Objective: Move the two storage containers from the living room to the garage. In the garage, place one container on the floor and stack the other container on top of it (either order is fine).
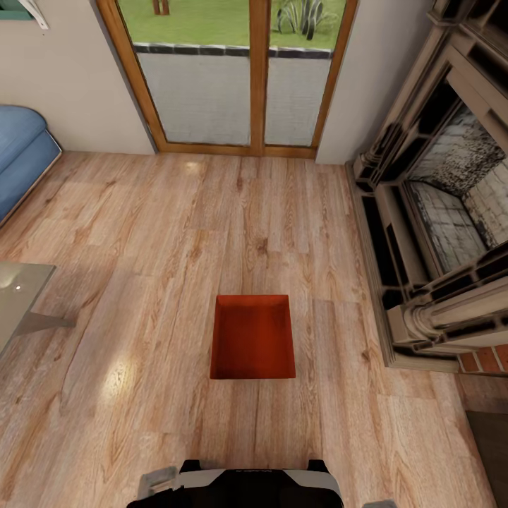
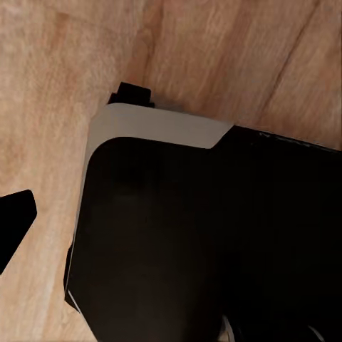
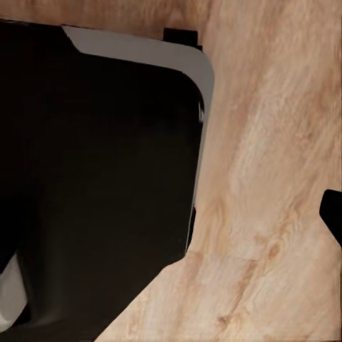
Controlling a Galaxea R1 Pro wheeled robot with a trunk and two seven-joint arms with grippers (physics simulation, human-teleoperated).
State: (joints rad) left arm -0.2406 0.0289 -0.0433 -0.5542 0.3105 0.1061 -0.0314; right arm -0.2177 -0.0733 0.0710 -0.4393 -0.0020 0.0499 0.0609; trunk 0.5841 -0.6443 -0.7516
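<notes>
The robot's dark base [image 1: 257,487] is showing at 6 o'clock in the head view, standing on the light wood plank floor [image 1: 141,296] of the living room. One orange-red storage container [image 1: 252,339] is sitting open-top on that floor just ahead of the base, toward 12 o'clock, squared up with the robot. Farther off, a glass counter [image 1: 17,300] is poking in at 9 o'clock, a blue sofa [image 1: 21,155] at 10 o'clock, the stone fireplace [image 1: 437,212] at 3 o'clock and the wood-framed glass doors [image 1: 236,77] at 12 o'clock.

Both wrist views are looking down at the base and the planks; a dark finger tip [image 2: 14,224] is edging into the left one and another [image 3: 332,212] into the right, so how far either pair of fingers is spread I cannot tell, and I see nothing held.

The container is lying well apart from the fingers. Judging by this, the approach is going well if the robot is staying centred, lowering both arms evenly to opposite walls of the bin
</notes>
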